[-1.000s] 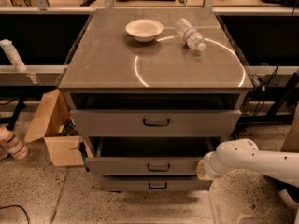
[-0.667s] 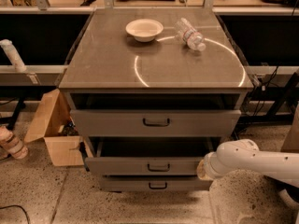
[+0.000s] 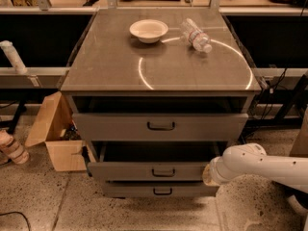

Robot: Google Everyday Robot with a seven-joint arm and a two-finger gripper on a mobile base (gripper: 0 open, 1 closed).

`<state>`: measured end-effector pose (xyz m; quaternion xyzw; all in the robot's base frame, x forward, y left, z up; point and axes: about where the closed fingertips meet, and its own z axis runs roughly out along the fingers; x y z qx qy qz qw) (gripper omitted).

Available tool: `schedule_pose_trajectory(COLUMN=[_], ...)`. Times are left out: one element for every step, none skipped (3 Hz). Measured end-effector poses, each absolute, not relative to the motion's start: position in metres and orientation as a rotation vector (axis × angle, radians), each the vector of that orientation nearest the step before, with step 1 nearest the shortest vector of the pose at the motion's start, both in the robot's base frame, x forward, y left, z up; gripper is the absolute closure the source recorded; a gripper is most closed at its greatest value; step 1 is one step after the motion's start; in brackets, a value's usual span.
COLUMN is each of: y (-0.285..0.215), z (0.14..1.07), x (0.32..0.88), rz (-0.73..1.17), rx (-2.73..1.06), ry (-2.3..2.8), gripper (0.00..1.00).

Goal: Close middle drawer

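Grey middle drawer point(image 3: 144, 170), obscured pincer point(image 3: 207, 173) at right

No words, brands or numbers can be read. The plastic bottle point(image 3: 196, 35) lying on the tabletop point(image 3: 120, 66) wears a label band with a reddish mark, but its print is too small to make out. The gripper point(image 3: 208, 173) is at the right end of the middle drawer point(image 3: 149, 171) front.

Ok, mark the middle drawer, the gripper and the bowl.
middle drawer point(image 3: 126, 171), camera view, left half of its front panel.
gripper point(image 3: 208, 173), camera view, tip at the drawer front's right end.
bowl point(image 3: 148, 30), camera view, its inside.
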<state>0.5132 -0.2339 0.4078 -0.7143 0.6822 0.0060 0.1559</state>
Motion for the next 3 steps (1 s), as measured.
schedule_pose_trajectory(y=[-0.2338,-0.2362,-0.2362], z=[0.4077,0.4077,0.4077], x=[0.5132,0.5185,0.5185], rz=[0.017,0.001,0.001], rx=[-2.046,-2.054,-2.054], ry=[1.953,1.952,1.952], gripper=[0.14,0.00,0.00])
